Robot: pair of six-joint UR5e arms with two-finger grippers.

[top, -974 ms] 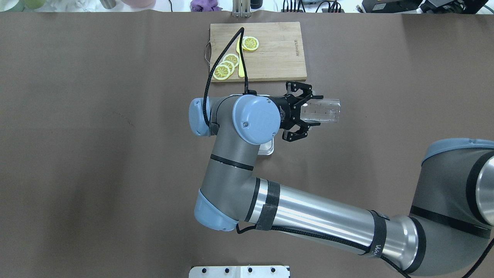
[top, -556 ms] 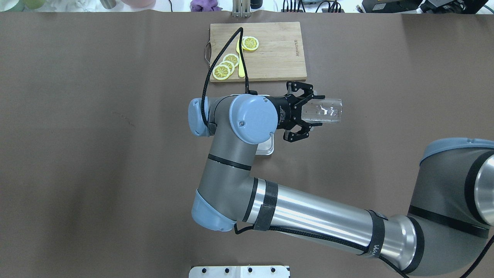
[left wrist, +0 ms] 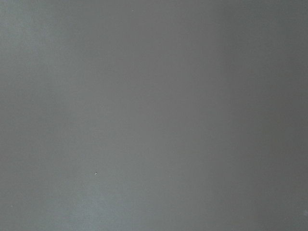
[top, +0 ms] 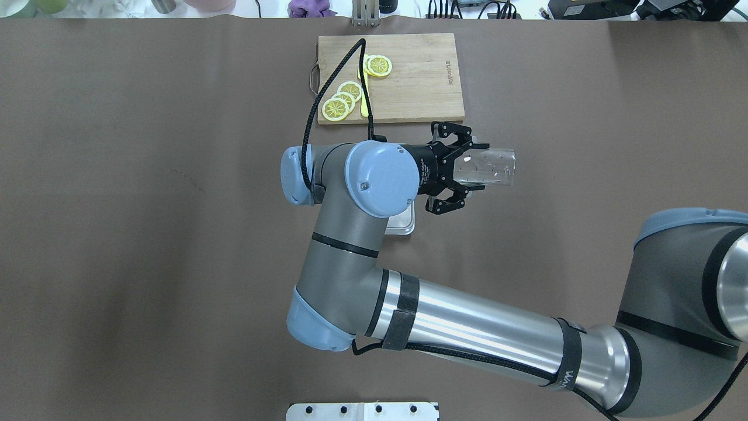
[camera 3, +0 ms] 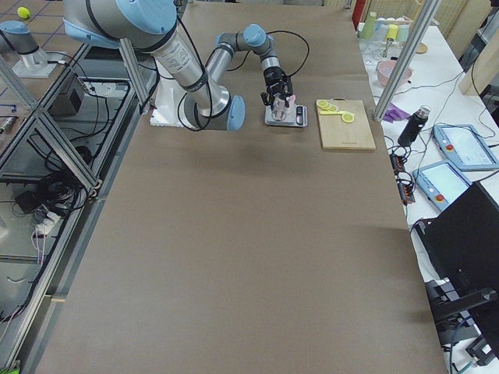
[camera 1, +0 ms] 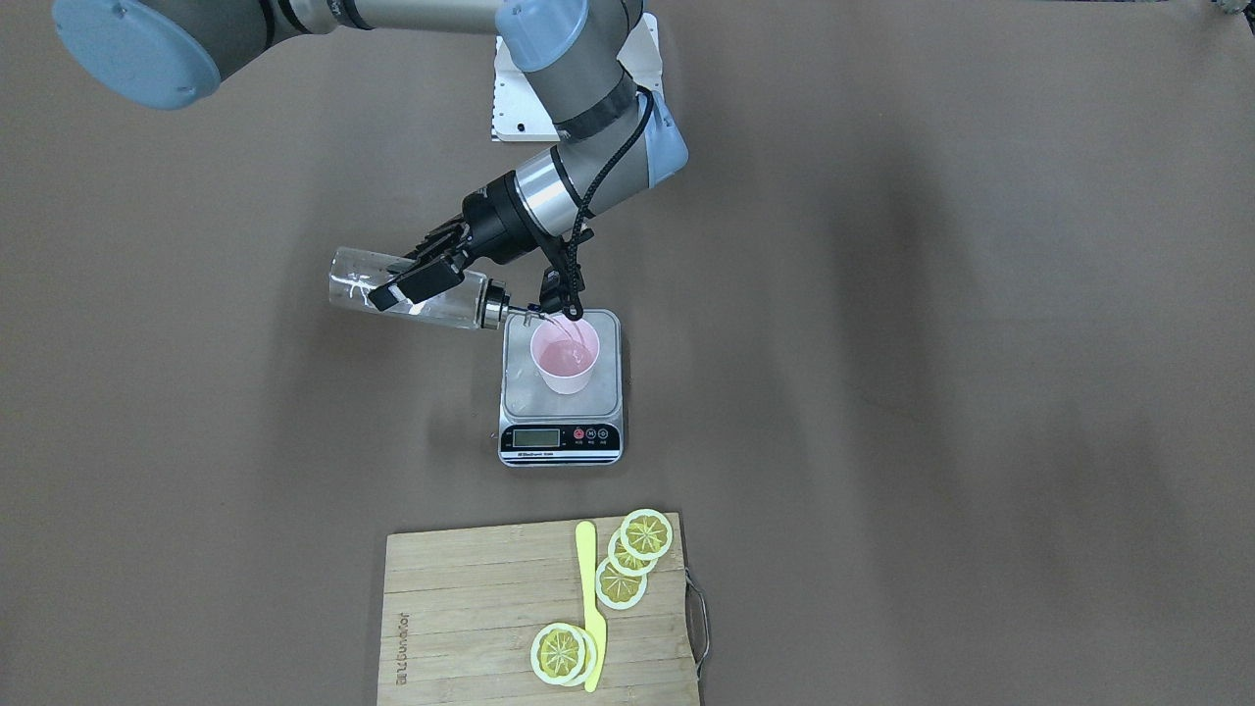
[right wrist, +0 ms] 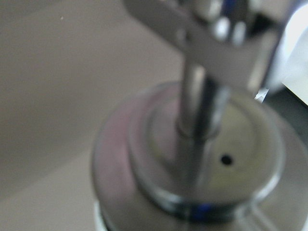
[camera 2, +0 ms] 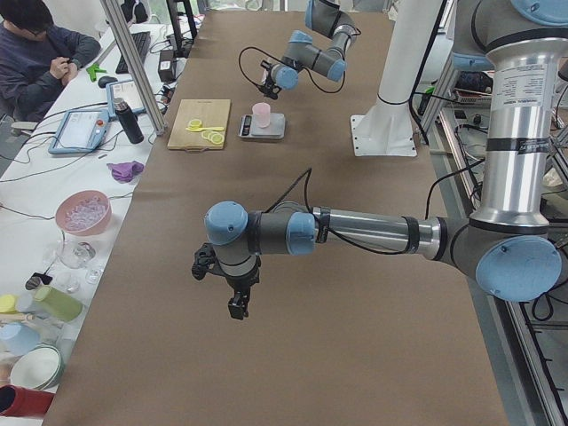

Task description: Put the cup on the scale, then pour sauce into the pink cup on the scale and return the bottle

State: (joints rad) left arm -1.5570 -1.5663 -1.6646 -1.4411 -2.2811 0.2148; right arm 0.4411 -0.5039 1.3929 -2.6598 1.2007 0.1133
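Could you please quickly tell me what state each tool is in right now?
Left tool: empty; whether it is open or closed cannot be told.
Right tool: closed on the bottle, which is tipped toward the cup.

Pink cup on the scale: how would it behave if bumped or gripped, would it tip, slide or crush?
The small pale pink tapered cup looks thin-walled and light, so a bump would probably shift it. Its base is narrower than its rim, so it may tip rather than slide on the silvery steel kitchen scale. A hard grip would likely dent it.
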